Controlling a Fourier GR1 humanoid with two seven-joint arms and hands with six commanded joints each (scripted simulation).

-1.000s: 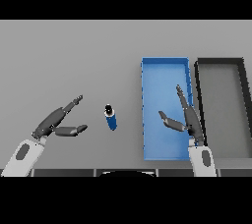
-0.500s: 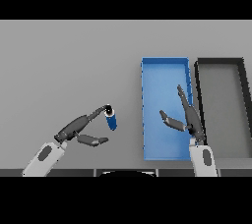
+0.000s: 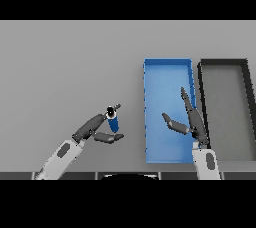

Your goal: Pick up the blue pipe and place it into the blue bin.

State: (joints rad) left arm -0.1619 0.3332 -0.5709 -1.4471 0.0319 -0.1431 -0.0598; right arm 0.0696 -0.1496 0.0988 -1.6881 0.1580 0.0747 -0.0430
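The blue pipe (image 3: 113, 121) is a short cylinder with a dark end cap, standing on the grey table left of the blue bin (image 3: 148, 112). My left hand (image 3: 94, 126) has come in from the lower left. Its straight fingers lie along the pipe's far side and reach its top, while the thumb sits just in front of the pipe's base. The hand is open, with the pipe in the gap between fingers and thumb. My right hand (image 3: 192, 119) hovers open over the right half of the blue bin, fingers pointing away from me.
A dark grey bin (image 3: 223, 63) stands directly right of the blue bin, the two side by side. Bare grey table stretches to the left and behind the pipe.
My left hand has moved right and toward the pipe, from well apart to bracketing it between fingers and thumb. The pipe and my right hand have stayed put.
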